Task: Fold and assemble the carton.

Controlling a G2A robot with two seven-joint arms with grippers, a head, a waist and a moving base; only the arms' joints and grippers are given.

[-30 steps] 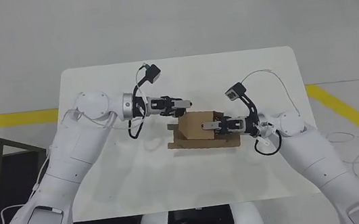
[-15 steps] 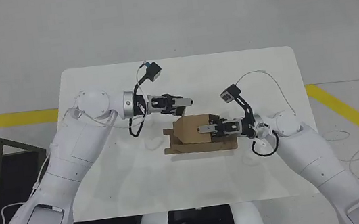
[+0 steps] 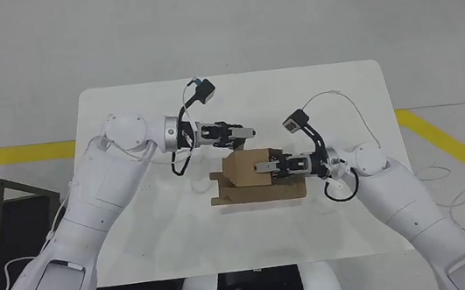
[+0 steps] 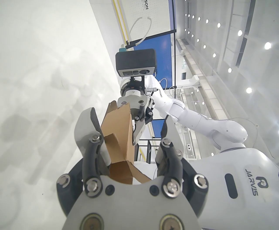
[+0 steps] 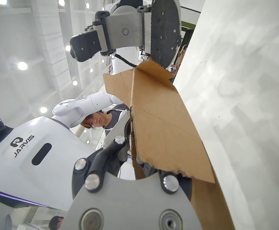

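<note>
A brown cardboard carton (image 3: 253,178), partly folded with loose flaps, is held up above the white table (image 3: 139,237) near its middle. My right gripper (image 3: 265,167) comes in from the right and is shut on the carton's upper wall (image 5: 157,122), which runs down between its fingers. My left gripper (image 3: 245,133) hovers just behind the carton's far edge. It is open, and a raised flap (image 4: 118,130) of the carton stands between its fingers, close to one pad (image 4: 94,118). In the right wrist view a dark pad (image 5: 163,32) of the left gripper touches the carton's top corner.
The table edge (image 3: 249,268) lies well in front of the carton. Bare white tabletop spreads to the left (image 3: 125,203) and behind (image 3: 296,92). A thin white cable (image 3: 341,95) arcs over the right arm.
The right gripper has moved the carton a little leftward and toward the front edge. The left gripper has advanced slightly to the right, closing in over the carton's rear flap.
</note>
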